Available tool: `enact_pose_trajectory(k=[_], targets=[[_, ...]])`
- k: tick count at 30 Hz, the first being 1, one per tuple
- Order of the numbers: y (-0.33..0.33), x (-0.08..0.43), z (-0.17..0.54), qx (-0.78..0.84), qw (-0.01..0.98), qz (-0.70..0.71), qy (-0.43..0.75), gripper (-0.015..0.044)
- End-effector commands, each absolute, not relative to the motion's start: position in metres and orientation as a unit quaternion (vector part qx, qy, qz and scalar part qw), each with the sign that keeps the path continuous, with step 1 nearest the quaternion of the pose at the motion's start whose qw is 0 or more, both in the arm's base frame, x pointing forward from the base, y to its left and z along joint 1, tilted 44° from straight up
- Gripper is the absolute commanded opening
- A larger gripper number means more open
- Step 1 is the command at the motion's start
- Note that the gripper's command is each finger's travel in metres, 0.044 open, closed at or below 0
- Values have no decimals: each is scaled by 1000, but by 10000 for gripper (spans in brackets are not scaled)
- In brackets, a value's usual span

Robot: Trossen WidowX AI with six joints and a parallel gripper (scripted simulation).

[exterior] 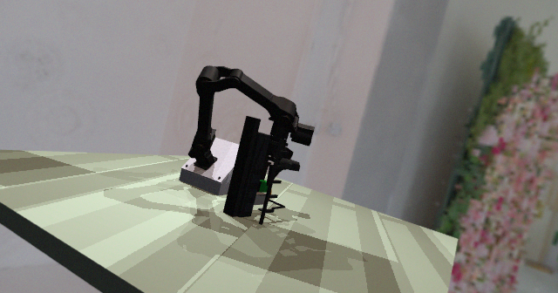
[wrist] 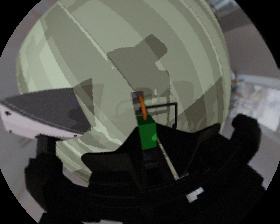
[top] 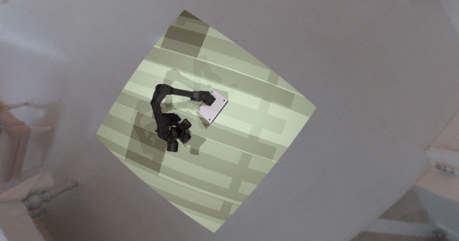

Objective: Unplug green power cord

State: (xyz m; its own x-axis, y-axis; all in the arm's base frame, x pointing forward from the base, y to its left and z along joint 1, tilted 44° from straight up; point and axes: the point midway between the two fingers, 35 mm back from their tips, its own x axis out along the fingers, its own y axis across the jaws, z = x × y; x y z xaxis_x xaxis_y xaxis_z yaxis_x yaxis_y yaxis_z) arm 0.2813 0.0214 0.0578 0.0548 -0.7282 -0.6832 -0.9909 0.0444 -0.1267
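The power strip [exterior: 246, 166] is a tall black block standing upright on the striped green table [exterior: 131, 232]. The green plug [exterior: 262, 185] [wrist: 147, 136] sits at its right face, low down, small and partly hidden. A thin black cord [exterior: 273, 206] runs down from the plug to the table. My gripper [exterior: 270, 177] [top: 181, 131] points down right beside the strip, with its dark fingers shut on the green plug. In the wrist view the plug shows between the fingers, with an orange tip above it.
The arm's grey-white base plate [top: 215, 110] [exterior: 220, 166] [wrist: 38, 112] lies behind the strip. The table's edges are near on the right [exterior: 453, 245] and the front left [exterior: 52, 254]. A flowered hedge stands far right.
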Motion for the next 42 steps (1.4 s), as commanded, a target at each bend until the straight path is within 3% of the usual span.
enact_pose_trajectory(k=[1,13,30,34,42], targets=[[47,285,43,-655,327,235,640,0],[64,286,32,-655,327,235,639,0],[73,287,24,-656,327,235,639,440],[105,289,4,-656,327,235,639,440],[107,289,3,-656,327,235,639,440]])
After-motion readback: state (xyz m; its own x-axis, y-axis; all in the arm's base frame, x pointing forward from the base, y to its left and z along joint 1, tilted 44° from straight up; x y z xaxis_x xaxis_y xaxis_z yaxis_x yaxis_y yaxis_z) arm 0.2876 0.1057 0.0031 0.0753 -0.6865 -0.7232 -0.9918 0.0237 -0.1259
